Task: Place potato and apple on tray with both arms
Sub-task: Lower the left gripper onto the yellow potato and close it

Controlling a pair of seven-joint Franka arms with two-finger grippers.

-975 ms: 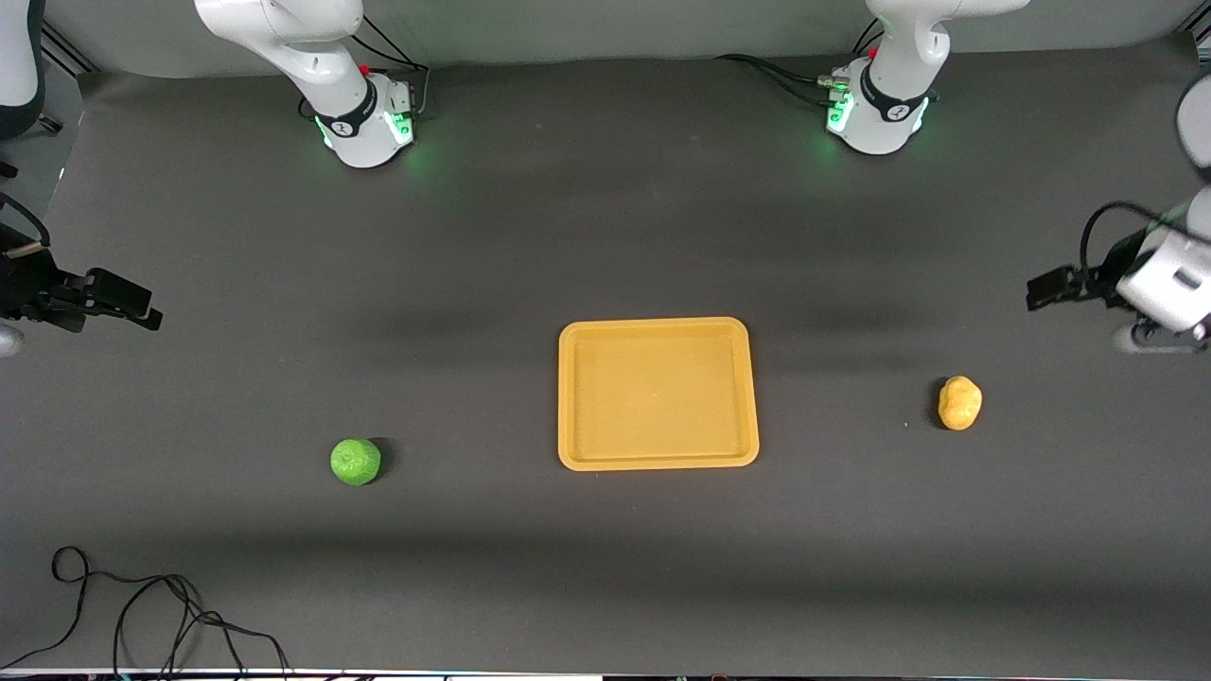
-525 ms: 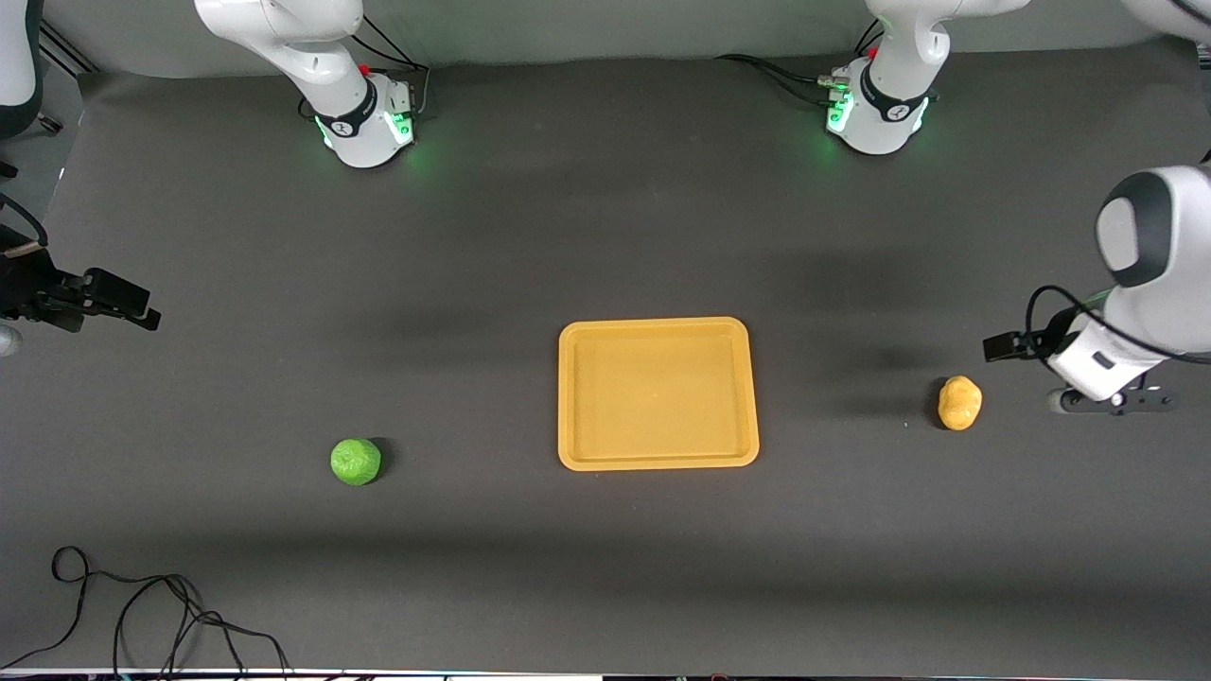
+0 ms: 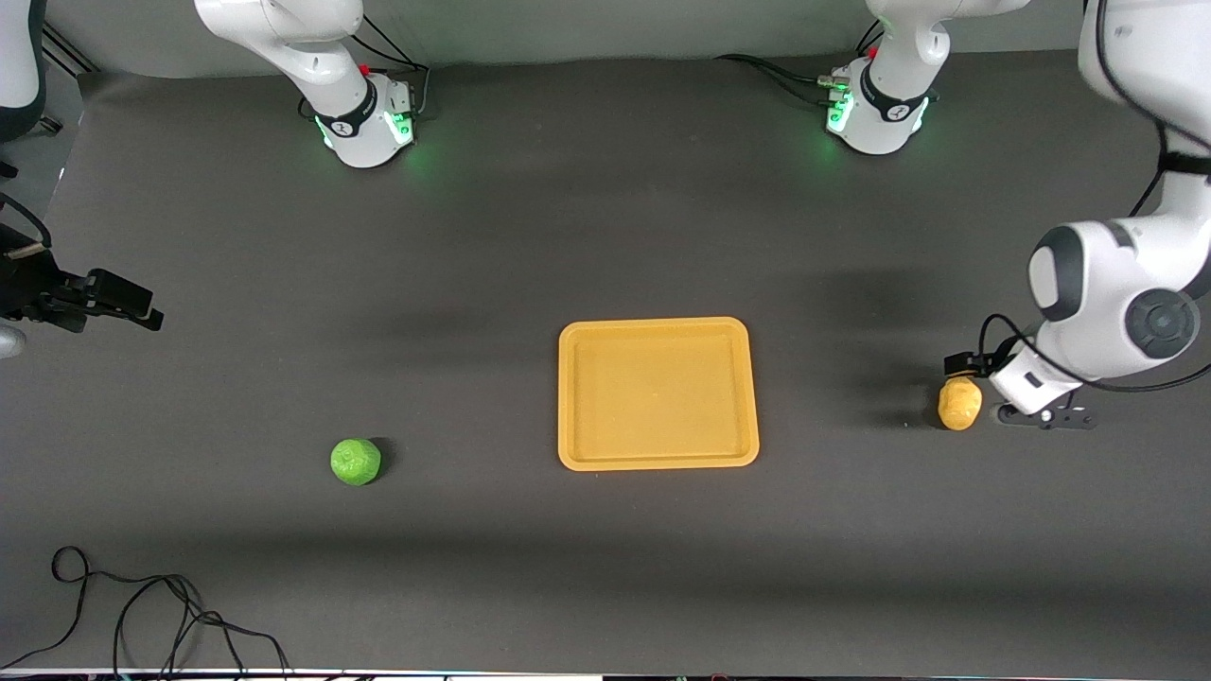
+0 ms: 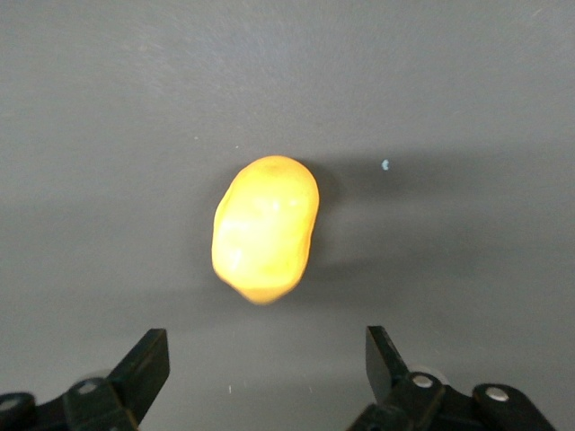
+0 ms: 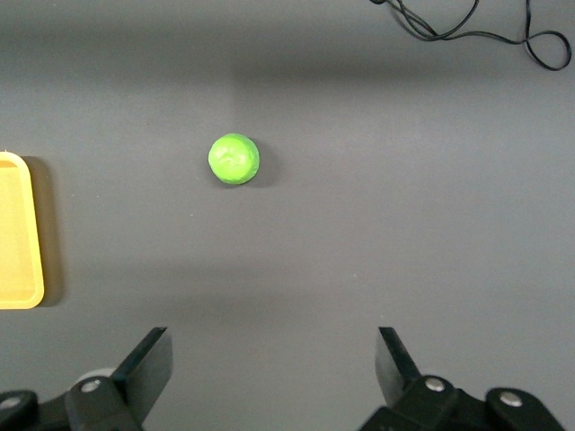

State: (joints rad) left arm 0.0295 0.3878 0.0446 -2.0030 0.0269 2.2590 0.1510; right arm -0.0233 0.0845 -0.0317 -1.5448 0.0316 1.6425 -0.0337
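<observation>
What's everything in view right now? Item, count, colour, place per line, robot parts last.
tray: 1, yellow-orange, mid-table, nothing on it.
potato: 1, yellow-orange, on the table toward the left arm's end, apart from the tray.
apple: 1, bright green, on the table toward the right arm's end, slightly nearer the front camera than the potato.
cable: 1, black, looped on the table at the edge nearest the front camera, right arm's end.
table: 1, dark grey.
left gripper: 1, black, open, coming down toward the potato, not gripping it.
right gripper: 1, black, open, waiting at the right arm's end of the table, away from the apple.
</observation>
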